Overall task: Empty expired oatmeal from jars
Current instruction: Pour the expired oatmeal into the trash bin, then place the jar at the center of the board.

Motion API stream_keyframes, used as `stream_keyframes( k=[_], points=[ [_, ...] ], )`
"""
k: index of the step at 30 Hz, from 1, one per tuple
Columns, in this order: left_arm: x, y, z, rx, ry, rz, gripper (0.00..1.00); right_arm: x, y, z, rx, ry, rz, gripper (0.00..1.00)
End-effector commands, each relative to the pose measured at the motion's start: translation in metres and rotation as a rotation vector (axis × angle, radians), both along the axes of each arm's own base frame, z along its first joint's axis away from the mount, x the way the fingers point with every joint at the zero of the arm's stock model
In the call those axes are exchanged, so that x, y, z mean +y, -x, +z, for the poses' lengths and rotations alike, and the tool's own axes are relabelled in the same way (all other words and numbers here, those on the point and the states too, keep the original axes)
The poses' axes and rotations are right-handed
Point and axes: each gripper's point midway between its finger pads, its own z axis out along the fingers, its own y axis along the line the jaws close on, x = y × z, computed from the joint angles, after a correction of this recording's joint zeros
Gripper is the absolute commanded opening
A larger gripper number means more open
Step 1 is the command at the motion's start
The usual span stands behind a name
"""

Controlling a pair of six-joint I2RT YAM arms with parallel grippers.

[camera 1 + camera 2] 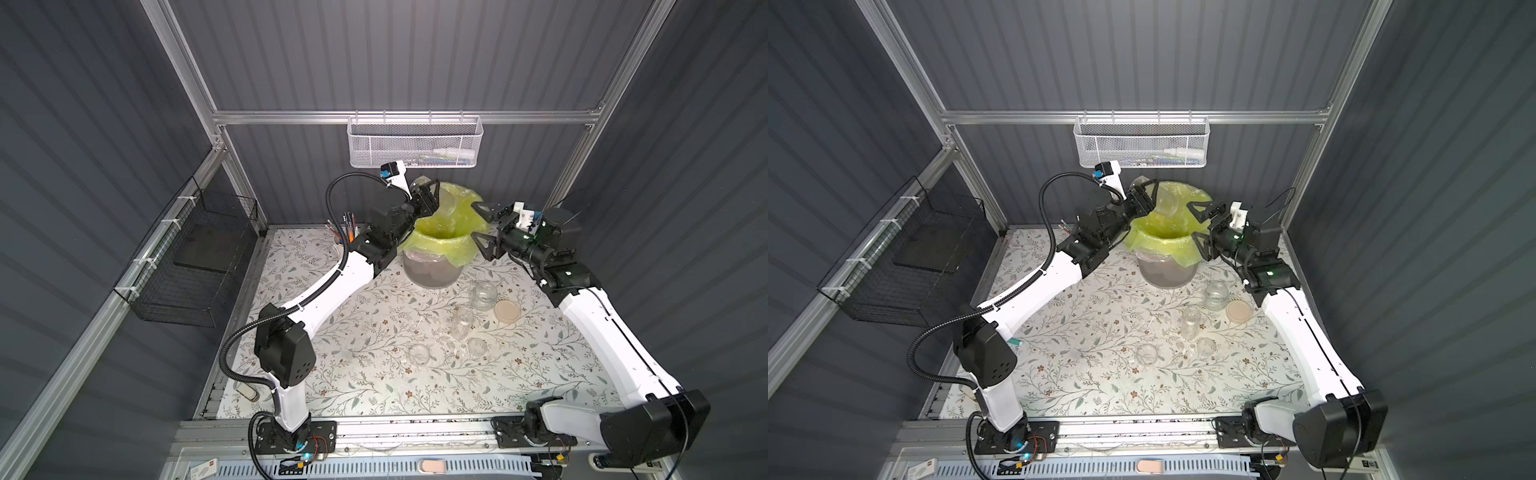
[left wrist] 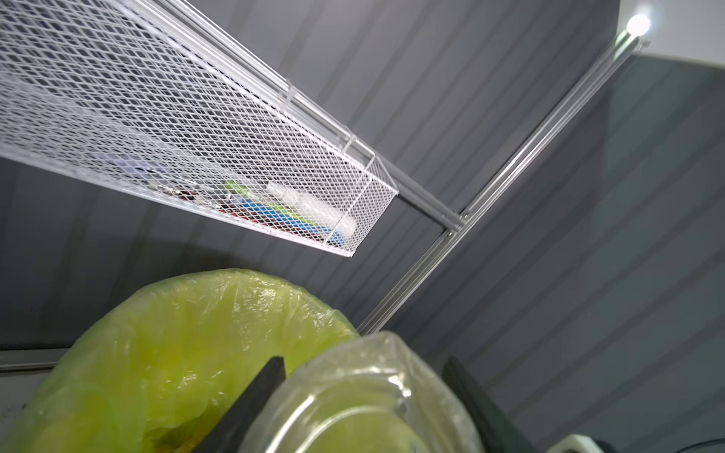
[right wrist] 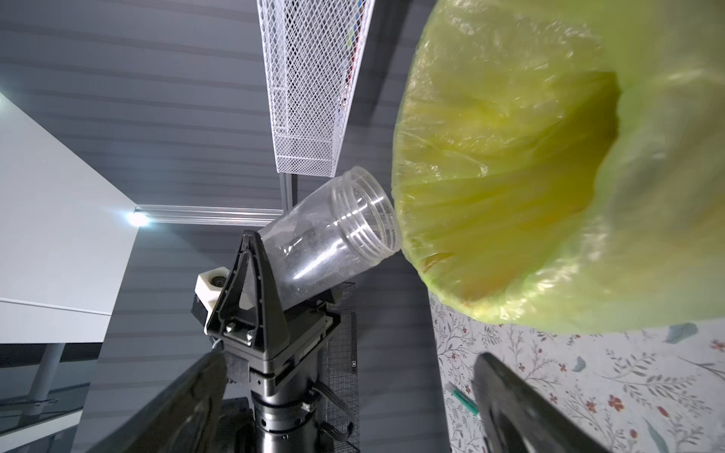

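My left gripper (image 1: 434,198) is shut on a narrow clear jar (image 1: 448,205), tipped with its mouth toward the yellow-green bag (image 1: 451,237) of the grey bin (image 1: 432,276). In the right wrist view this jar (image 3: 329,231) looks empty apart from a dusty film, its rim touching the bag. No oatmeal shows. My right gripper (image 1: 476,222) hangs open beside the bin's right edge, holding nothing. On the table stand a squat jar (image 1: 484,294), its beige lid (image 1: 508,311) beside it, and another narrow jar (image 1: 461,322).
Two clear round pieces (image 1: 417,354) (image 1: 477,346) lie nearer the front; lids or jars, I cannot tell. A mug of pencils (image 1: 348,232) stands behind my left arm. A white mesh basket (image 1: 413,145) hangs just above the bin. A black wire basket (image 1: 195,266) lines the left wall.
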Motion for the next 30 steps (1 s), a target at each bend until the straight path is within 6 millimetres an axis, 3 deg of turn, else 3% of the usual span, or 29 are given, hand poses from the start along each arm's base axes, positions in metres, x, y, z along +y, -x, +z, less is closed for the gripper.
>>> stream_keyframes(
  k=[1, 12, 15, 16, 20, 25, 30],
  points=[
    [0.016, 0.025, 0.045, -0.018, 0.256, 0.002, 0.27, 0.016, 0.000, 0.023, -0.054, -0.047, 0.039, 0.99],
    [0.038, 0.047, 0.027, 0.056, 0.486, 0.008, 0.25, 0.062, -0.002, 0.028, -0.091, -0.100, 0.072, 0.98],
    [0.038, 0.055, 0.024, 0.069, 0.520, 0.007, 0.26, 0.066, -0.003, 0.028, -0.095, -0.129, 0.064, 0.98],
    [0.037, 0.056, 0.011, 0.090, 0.514, 0.009, 0.26, 0.067, -0.004, 0.027, -0.093, -0.135, 0.058, 0.98],
    [0.036, 0.067, 0.001, 0.114, 0.539, 0.011, 0.26, 0.072, -0.009, 0.027, -0.101, -0.147, 0.023, 0.98],
    [0.042, 0.076, -0.004, 0.116, 0.564, 0.020, 0.26, 0.092, -0.009, 0.023, -0.089, -0.165, 0.071, 0.94],
    [0.044, 0.084, -0.003, 0.107, 0.587, -0.002, 0.26, 0.096, -0.009, 0.017, -0.092, -0.150, 0.054, 0.89]
  ],
)
